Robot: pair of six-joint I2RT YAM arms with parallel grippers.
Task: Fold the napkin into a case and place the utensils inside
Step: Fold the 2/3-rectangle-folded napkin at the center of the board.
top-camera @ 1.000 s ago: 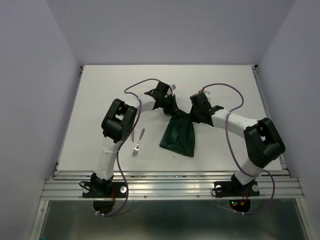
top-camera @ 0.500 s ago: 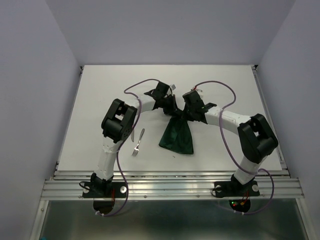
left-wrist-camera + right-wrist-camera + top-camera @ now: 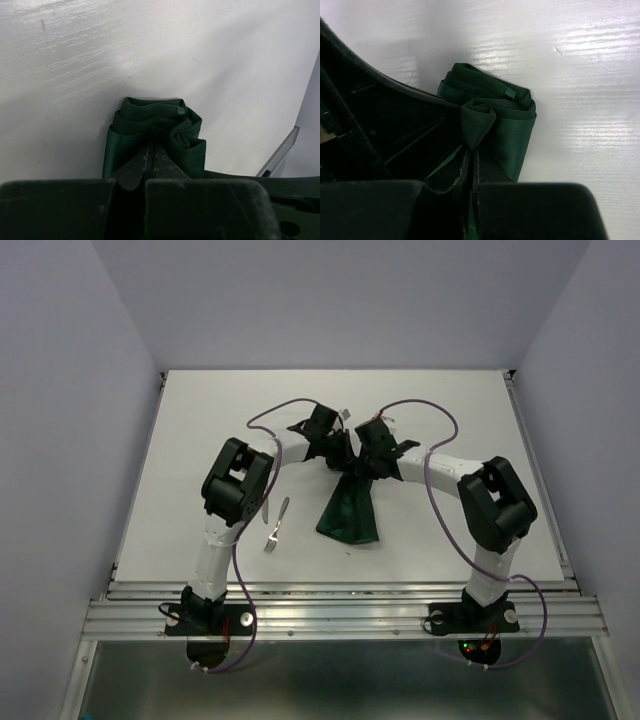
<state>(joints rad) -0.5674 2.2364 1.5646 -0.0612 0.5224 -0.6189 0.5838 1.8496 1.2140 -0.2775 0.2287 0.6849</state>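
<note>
Top view: the napkin [image 3: 350, 512] lies at frame centre, fanning down from a pinched top where the left gripper [image 3: 338, 455] and right gripper [image 3: 365, 464] meet. Left of it, apart, a fork [image 3: 273, 530] lies on the table [image 3: 200, 430]. I can partly make out the knife.

Left wrist: at lower centre, the jaws are clamped narrow on bunched napkin [image 3: 150, 120].

Right wrist: at lower centre, the jaws are likewise pinched on a folded napkin [image 3: 507, 127] corner.

No case looks formed yet, so folding seems early. Folding the napkin and putting the cutlery in are left to do.
</note>
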